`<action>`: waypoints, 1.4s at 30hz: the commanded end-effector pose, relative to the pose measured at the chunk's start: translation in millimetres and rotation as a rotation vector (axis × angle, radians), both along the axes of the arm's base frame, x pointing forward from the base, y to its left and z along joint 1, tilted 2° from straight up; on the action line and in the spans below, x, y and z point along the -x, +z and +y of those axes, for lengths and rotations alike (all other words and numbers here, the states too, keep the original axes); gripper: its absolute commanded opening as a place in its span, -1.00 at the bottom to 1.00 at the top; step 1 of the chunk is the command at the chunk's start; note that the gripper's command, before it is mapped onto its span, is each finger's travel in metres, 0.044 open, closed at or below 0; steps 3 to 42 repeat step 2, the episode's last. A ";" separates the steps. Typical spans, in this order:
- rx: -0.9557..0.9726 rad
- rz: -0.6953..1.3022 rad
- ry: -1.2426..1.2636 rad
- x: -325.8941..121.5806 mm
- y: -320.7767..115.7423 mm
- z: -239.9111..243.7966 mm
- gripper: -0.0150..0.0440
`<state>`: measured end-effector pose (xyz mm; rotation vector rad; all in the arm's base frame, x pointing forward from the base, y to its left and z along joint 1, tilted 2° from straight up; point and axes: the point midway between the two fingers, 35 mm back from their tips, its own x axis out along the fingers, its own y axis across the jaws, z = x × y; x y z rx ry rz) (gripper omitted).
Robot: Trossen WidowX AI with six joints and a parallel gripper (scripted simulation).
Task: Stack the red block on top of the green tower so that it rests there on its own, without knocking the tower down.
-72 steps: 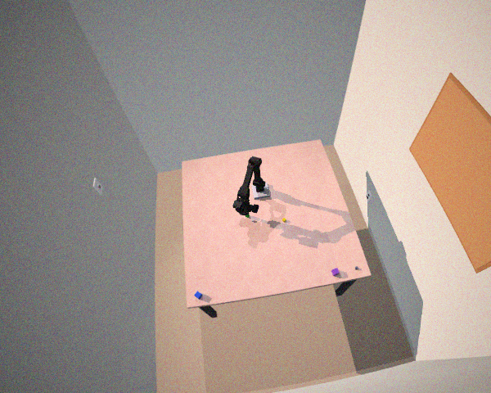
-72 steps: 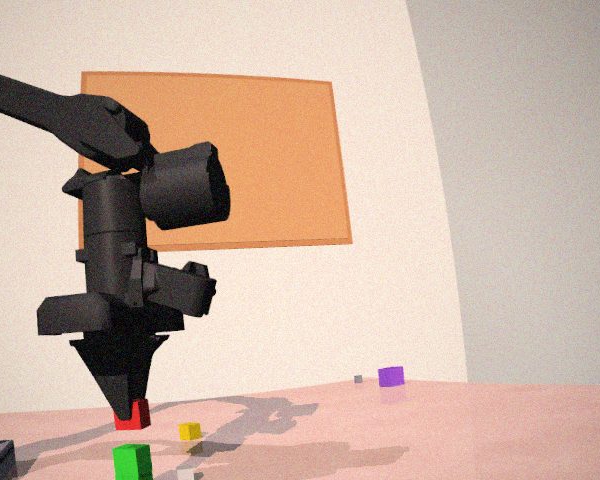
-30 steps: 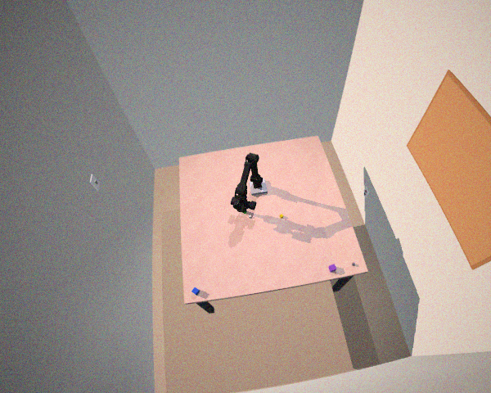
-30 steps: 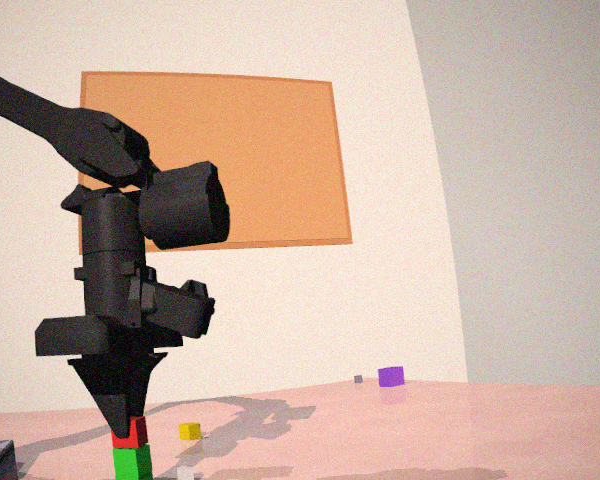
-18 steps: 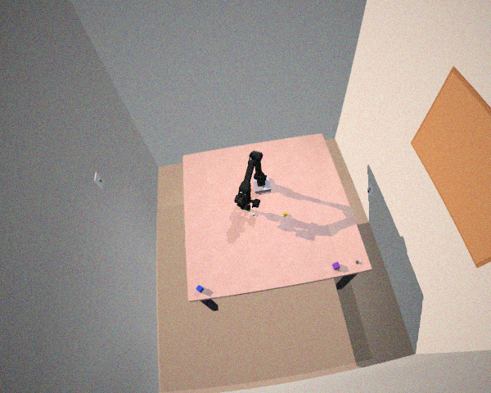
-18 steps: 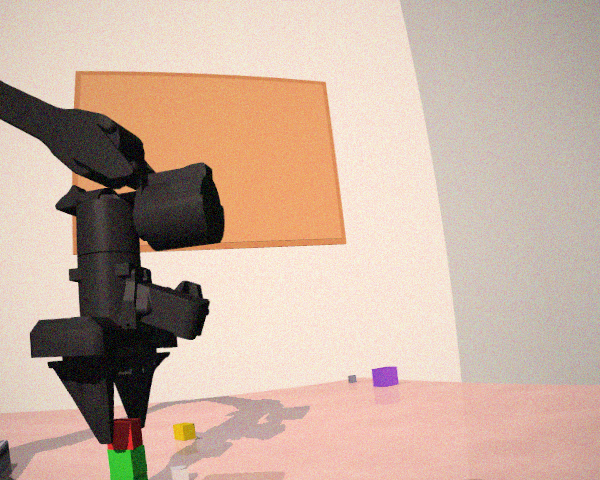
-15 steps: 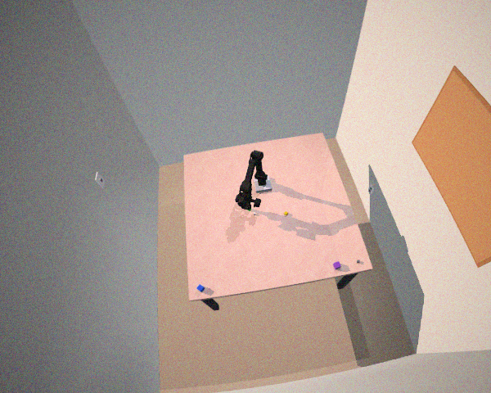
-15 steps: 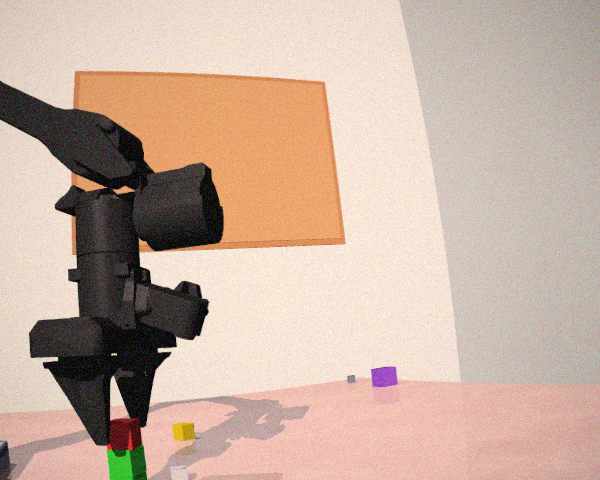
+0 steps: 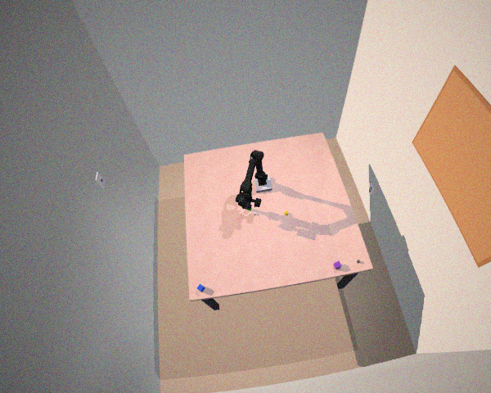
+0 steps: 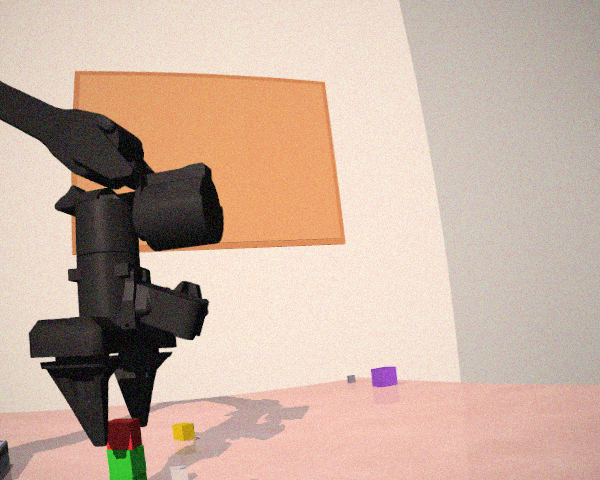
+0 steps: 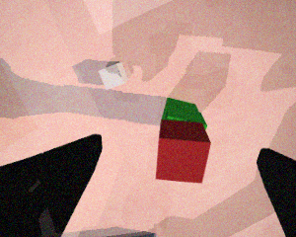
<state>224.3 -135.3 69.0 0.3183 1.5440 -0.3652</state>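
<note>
top: arm (image 9: pixel 250 179) bent over mid counter (image 9: pixel 279 254); gripper (image 9: pixel 249 205) covers the stack, only a green speck shows beneath it, red block probably hidden under the wrist. Yellow cube (image 9: pixel 286 213) nearby, blue cube (image 9: pixel 200 287) and purple cube (image 9: pixel 337 264) well apart at the near corners.

exterior: red block (image 10: pixel 124 432) sits on the green tower (image 10: pixel 127 461), faces roughly flush. Fingers (image 10: pixel 91 408) spread, one tip on each side of the red block, none pinching it (whether a tip grazes its side I can't tell from this angle). Tower base cut off by the frame's bottom edge, so its height isn't readable.

wrist: red block (image 11: pixel 183 154) centred between the two dark fingers, clear gaps both sides; a strip of green tower (image 11: pixel 184 113) peeks out behind its top edge. Small white cube (image 11: pixel 112 77) on the counter beyond.

handling: judging by looks, a rigid, light, smooth-faced cube; won't deform, could slide if nudged sideways. If regrasped, take two opposite flat sides, square on and centred.

risk: narrow stack; a finger dragging on exit could tip it. Straight lift looks safest.

hidden: contact line between the blocks, tower's far side.
</note>
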 end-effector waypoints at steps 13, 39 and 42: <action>0.001 -0.002 0.000 -0.3 -0.3 -0.2 1.00; 0.001 -0.002 0.000 -0.3 -0.3 -0.2 1.00; 0.001 -0.002 0.000 -0.3 -0.3 -0.2 1.00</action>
